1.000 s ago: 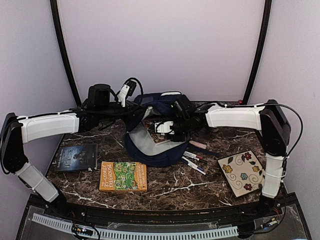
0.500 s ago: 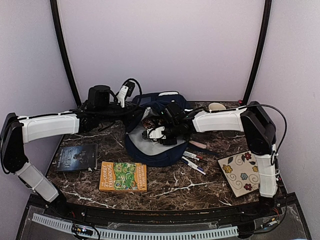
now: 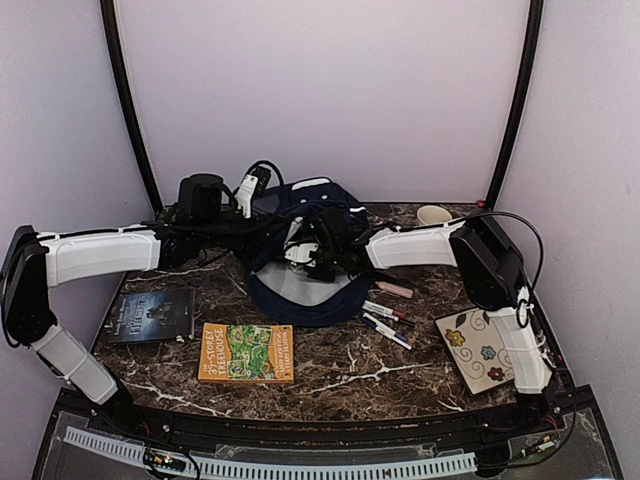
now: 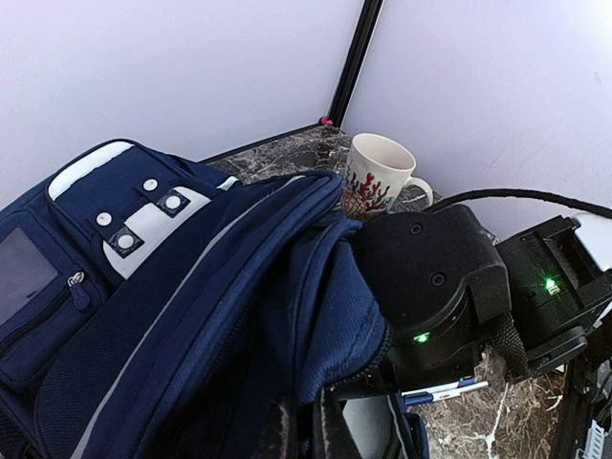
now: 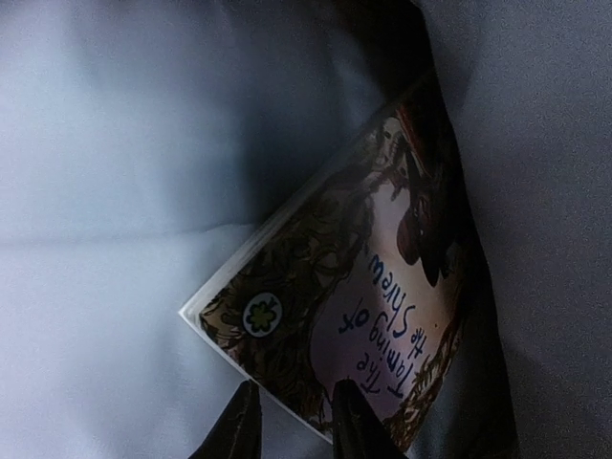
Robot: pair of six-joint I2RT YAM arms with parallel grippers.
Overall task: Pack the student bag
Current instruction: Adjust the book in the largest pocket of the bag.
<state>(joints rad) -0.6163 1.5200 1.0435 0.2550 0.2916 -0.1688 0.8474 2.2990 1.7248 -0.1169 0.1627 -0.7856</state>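
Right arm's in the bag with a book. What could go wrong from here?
The left jaws pinch only rim fabric of the student bag; a slip could drop the opening onto the right arm.
The book lies cornerwise in the bag; pushing may wedge it.
The mug stands close behind the right arm; a swing back might tip it.

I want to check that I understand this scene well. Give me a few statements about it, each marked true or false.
1. A book lies inside the student bag, against its grey lining. True.
2. The orange and green book is in the bag too. False: it lies on the table, in front of the bag.
3. A mug stands on the table near the back wall. True.
4. The pens lie left of the bag. False: they lie to its right.
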